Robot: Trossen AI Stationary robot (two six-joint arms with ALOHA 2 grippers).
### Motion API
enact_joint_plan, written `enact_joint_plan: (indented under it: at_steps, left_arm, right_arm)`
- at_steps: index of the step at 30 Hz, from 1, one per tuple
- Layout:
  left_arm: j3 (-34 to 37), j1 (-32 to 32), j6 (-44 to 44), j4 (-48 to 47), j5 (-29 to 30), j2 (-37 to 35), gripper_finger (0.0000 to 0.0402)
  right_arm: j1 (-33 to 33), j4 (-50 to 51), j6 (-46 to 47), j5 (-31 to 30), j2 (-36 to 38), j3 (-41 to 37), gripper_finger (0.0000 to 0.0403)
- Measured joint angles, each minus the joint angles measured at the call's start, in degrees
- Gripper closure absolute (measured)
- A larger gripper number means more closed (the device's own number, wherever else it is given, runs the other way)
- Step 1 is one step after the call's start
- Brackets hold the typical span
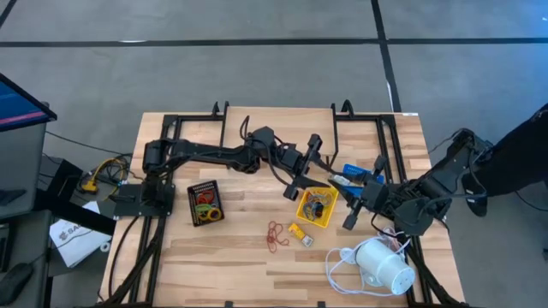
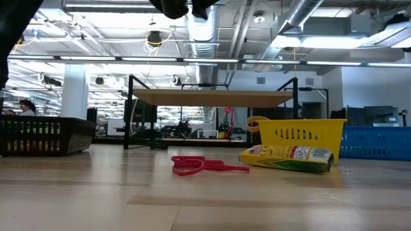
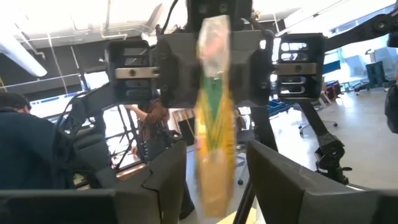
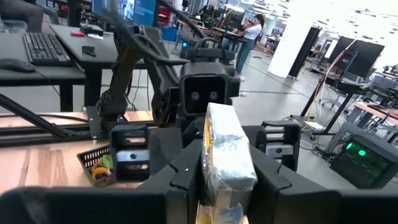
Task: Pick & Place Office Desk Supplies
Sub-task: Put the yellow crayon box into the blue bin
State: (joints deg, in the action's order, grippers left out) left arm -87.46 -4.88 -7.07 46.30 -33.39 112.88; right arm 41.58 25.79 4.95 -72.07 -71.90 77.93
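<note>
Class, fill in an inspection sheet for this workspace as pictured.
Surface: wooden table.
Job's things: yellow packet between both grippers; second packet and red rubber bands on the table; more bands in the black mesh tray.
Clutter: white cylindrical device; yellow tray; blue tray.
Grippers: right gripper, jaws shut on the yellow packet; left gripper, jaws open around its other end.
Cables: white cord looped beside the device.
Surroundings: person standing among desks beyond the table.

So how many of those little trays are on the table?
3. A black mesh tray sits left of centre, a yellow tray in the middle, and a blue tray just right of it, partly hidden behind the right arm.
</note>
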Motion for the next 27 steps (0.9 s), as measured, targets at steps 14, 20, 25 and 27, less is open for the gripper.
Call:
enact_joint_plan:
  at_steps: [14,20,25,27]
  left_arm:
    - [13.32,-3.78,-12.31,-22.35,5.80,-26.02,0.0238]
    - [23.91,-3.78,-14.10,-24.87,13.37,-37.87,0.0238]
    - [31.03,-3.78,-13.62,-21.54,16.35,-42.81,0.0238]
    - [32.78,-3.78,-13.21,-21.00,17.32,-43.64,0.0238]
  right_arm:
    - [-0.27,53.51,57.00,0.58,0.73,-0.89,0.0317]
    - [-1.81,63.90,78.74,4.43,1.08,-10.61,0.0317]
    - [-5.35,63.98,88.24,8.48,3.56,-19.92,0.0317]
    - [-6.97,63.92,92.07,9.89,5.00,-22.92,0.0317]
